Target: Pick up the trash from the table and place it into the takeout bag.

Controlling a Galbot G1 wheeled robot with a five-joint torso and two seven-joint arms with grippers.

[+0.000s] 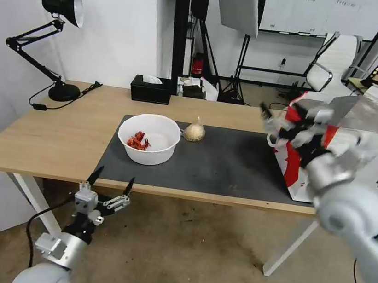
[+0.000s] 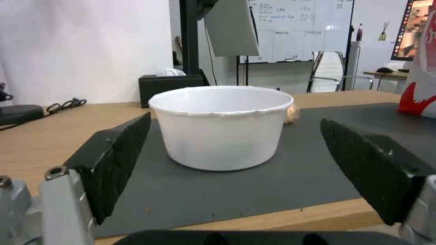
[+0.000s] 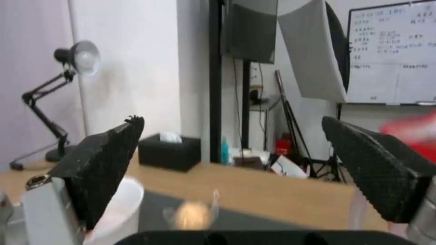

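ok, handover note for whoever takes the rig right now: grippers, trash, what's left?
Left gripper: open, empty, low at the table's near edge, facing the bowl.
Right gripper: open, empty, raised beside the takeout bag.
On the mat: bowl with red scraps, beige baggie just right of it.
Bag stands at the mat's right end.
Left: bowl and baggie still to bag. Bag contents can't be seen.

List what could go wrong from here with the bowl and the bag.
The left gripper is open just off the table edge, level with the white bowl; a low approach may shove it and spill the red scraps. The right gripper, open, hangs beside the takeout bag and might tip it.
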